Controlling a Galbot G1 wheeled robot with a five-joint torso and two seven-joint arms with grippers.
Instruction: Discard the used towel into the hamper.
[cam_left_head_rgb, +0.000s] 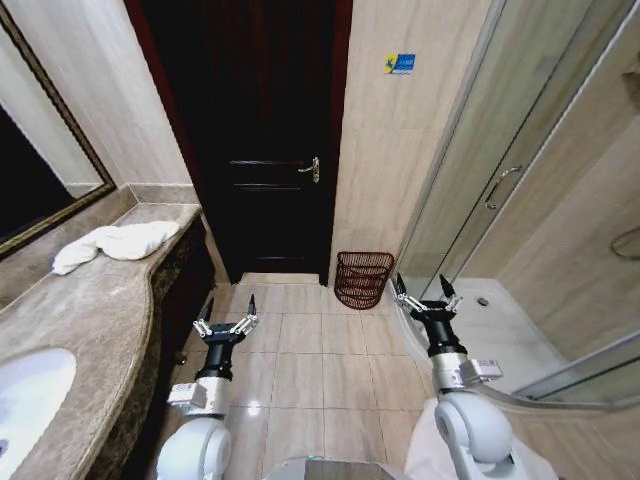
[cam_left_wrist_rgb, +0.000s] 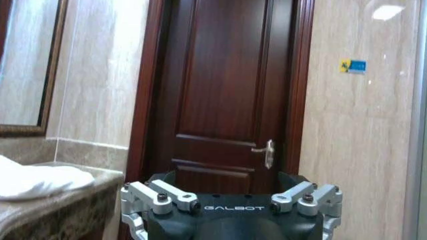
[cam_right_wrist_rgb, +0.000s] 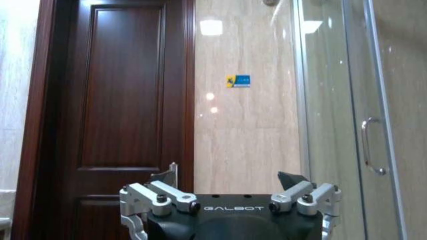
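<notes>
A crumpled white towel (cam_left_head_rgb: 115, 244) lies on the marble counter (cam_left_head_rgb: 90, 320) at the left, near its far end; the left wrist view catches the towel (cam_left_wrist_rgb: 40, 181) too. The hamper (cam_left_head_rgb: 362, 279), a small round red-brown basket of open bars, stands on the floor against the wall right of the door. My left gripper (cam_left_head_rgb: 226, 322) hangs open over the floor tiles beside the counter's front, holding nothing. My right gripper (cam_left_head_rgb: 427, 296) is open and empty too, just right of the hamper and nearer to me.
A dark wooden door (cam_left_head_rgb: 265, 150) with a metal handle (cam_left_head_rgb: 312, 170) is shut straight ahead. A glass shower enclosure (cam_left_head_rgb: 520, 200) curves along the right. A sink (cam_left_head_rgb: 25, 400) sits in the counter near me, a mirror (cam_left_head_rgb: 35, 160) above. Tiled floor (cam_left_head_rgb: 320, 350) lies between.
</notes>
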